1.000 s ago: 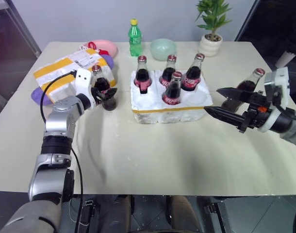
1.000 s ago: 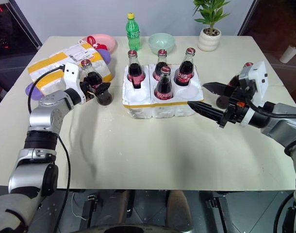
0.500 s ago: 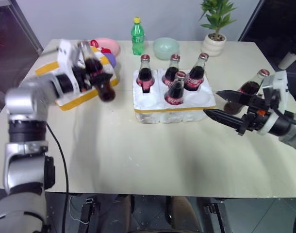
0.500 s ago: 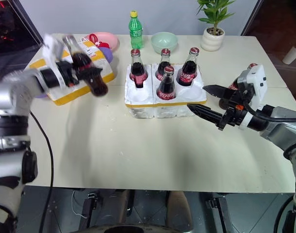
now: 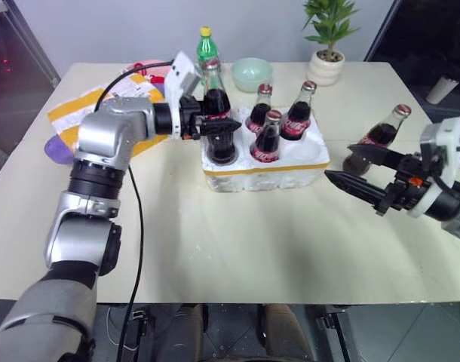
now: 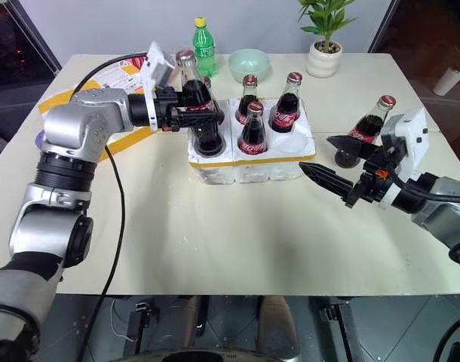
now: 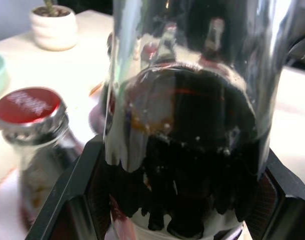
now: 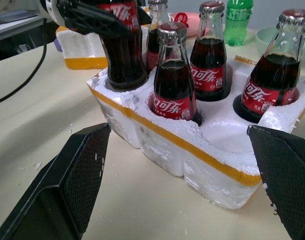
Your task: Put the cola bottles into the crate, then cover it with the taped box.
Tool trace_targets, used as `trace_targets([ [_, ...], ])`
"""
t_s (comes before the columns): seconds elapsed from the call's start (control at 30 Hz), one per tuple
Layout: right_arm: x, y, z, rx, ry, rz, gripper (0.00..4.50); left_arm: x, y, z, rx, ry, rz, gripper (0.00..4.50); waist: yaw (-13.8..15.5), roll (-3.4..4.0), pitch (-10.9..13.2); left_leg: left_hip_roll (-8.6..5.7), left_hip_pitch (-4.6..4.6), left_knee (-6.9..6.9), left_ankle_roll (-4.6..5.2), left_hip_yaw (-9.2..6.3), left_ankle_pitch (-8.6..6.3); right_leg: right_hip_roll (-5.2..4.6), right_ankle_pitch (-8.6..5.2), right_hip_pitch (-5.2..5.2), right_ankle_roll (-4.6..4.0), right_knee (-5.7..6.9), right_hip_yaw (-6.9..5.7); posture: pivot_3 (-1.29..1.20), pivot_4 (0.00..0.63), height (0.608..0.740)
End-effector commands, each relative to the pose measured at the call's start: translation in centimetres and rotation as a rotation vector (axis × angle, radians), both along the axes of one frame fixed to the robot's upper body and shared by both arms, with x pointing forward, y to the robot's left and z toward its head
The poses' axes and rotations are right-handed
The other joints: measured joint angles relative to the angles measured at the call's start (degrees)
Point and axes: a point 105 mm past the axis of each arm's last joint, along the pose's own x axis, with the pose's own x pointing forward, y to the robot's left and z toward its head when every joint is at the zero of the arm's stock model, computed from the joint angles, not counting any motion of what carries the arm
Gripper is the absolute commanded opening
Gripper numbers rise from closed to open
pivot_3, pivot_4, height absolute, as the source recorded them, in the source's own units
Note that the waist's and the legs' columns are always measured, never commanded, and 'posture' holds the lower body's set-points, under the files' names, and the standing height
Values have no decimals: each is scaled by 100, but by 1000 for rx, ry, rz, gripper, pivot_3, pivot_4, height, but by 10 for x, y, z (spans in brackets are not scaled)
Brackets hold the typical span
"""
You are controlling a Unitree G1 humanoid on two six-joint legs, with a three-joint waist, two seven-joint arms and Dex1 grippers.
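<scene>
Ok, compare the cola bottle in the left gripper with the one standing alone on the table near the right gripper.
The cola bottle in the left gripper is gripped by that left gripper at the crate, its base at a front well; the lone cola bottle stands free on the table outside the crate. The open right gripper sits near the lone bottle without holding it. Both hold dark cola and have red caps.

Six cola bottles (image 6: pixel 253 128) are in view: four stand in the crate (image 6: pixel 249 162), one is at its near-left well in the left end effector (image 6: pixel 200 113), and one stands alone on the worktop (image 6: pixel 215 241) to the right. There is one crate, one taped box (image 6: pixel 113 83), one green soda bottle (image 6: pixel 204 47), one mint bowl (image 6: pixel 249 64), one pink bowl (image 5: pixel 151 69) and one potted plant (image 6: pixel 326 38). Two end effectors show, with the right end effector (image 6: pixel 332 160) near the lone bottle.
</scene>
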Motion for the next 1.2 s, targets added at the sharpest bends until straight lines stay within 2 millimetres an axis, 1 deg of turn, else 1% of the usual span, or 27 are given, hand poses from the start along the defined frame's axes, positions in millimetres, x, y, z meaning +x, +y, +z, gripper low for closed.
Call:
trace_targets([
  [0.03,-7,2,13,16,-65,-1,4500,-3,-10,-1,59,-121,-35,2699,23,0,0,0,0,1,0,0,0,0,0,2,0,-1,0,0,150,739],
  [0.07,-7,1,12,16,-64,-6,4500,-3,-13,-9,84,-128,-42,2699,25,0,0,-1,1,2,0,0,0,-1,0,5,0,-2,0,0,150,739],
  [0.13,-7,1,11,15,-63,-10,4500,-3,-16,-17,104,-135,-49,2699,28,0,0,-1,2,3,0,0,0,-1,0,6,0,-2,0,0,150,739],
  [0.2,-6,1,11,16,-63,-12,4500,-1,-20,-25,91,-106,-41,3758,28,0,0,-1,1,4,0,0,0,-1,0,6,0,-2,0,0,150,739],
  [0.27,-5,0,11,14,-63,-16,4500,0,-23,-36,95,-90,-32,4461,27,0,0,-1,0,4,0,-1,0,-1,0,5,0,-2,-1,0,150,739],
  [0.33,-2,-3,10,-1,-63,-35,4500,1,-23,-44,97,-79,-15,4461,28,1,-1,-1,3,4,0,-1,0,-1,0,8,0,-1,-1,0,150,739],
  [0.4,0,-7,8,-23,-64,-64,4500,0,-20,-45,90,-75,-5,4461,12,2,-1,-1,7,3,0,-1,0,-1,0,10,0,-1,0,0,150,739],
  [0.47,2,-18,4,-42,-63,-132,4500,-6,-12,-35,65,-91,-17,4461,15,2,-2,0,7,3,0,-1,0,0,0,10,0,1,0,0,150,739],
  [0.5,3,-27,1,-53,-61,-180,4500,-13,-7,-27,33,-86,-37,4461,15,2,-2,0,8,3,0,-1,0,-1,0,10,0,1,0,0,150,739],
  [0.57,4,-37,-3,-66,-59,-241,4500,-24,-1,-14,-11,-73,-71,4461,14,2,-2,0,7,2,0,-1,0,0,0,8,0,1,0,0,150,739],
  [0.67,4,-71,-14,-59,-47,-425,4500,-57,20,19,-87,-36,-168,4461,11,2,-1,0,4,1,0,-3,0,0,0,7,0,1,-1,0,150,739],
  [0.7,4,-79,-17,-56,-45,-465,4500,-67,24,25,-97,-26,-195,4461,10,2,-2,0,5,1,0,-3,0,0,0,7,0,2,-1,0,150,739],
  [0.73,6,-88,-22,-62,-42,-514,4500,-81,29,32,-101,-3,-244,4461,7,4,-3,1,6,1,0,-3,0,-1,0,8,-1,1,0,0,150,739],
  [0.8,9,-101,-29,-58,-37,-575,4500,-106,36,39,-83,26,-330,4461,-5,7,-4,1,11,0,0,0,0,-1,0,10,-1,1,2,0,150,739],
  [0.83,13,-107,-32,-46,-32,-600,4500,-117,39,37,-53,35,-364,4461,-7,10,-6,1,16,1,0,1,0,-1,-1,15,-1,1,3,0,150,739],
  [0.87,16,-111,-34,-30,-29,-616,4500,-124,40,35,-27,40,-381,4461,-14,14,-8,1,23,-1,0,2,0,-1,-1,22,-2,0,4,0,150,739],
  [0.93,26,-114,-38,2,-16,-622,4500,-132,38,26,21,46,-387,4461,-12,20,-12,1,41,-2,0,8,0,-2,-4,37,-7,-2,9,0,150,739],
  [0.97,31,-113,-39,2,-17,-615,4500,-133,36,22,34,46,-382,4461,-7,20,-12,2,53,-3,0,10,0,-1,-12,46,-22,-2,11,0,150,739],
  [1.1,52,-106,-41,-5,-16,-575,4500,-131,29,9,59,36,-351,4461,-7,20,-11,3,68,-2,0,10,0,0,-15,64,-25,-4,11,0,150,739],
  [1.2,66,-105,-46,-10,-3,-559,4500,-132,23,4,54,29,-343,4461,-2,19,-11,3,72,-8,0,13,0,0,-15,65,-24,-6,14,0,150,739],
])
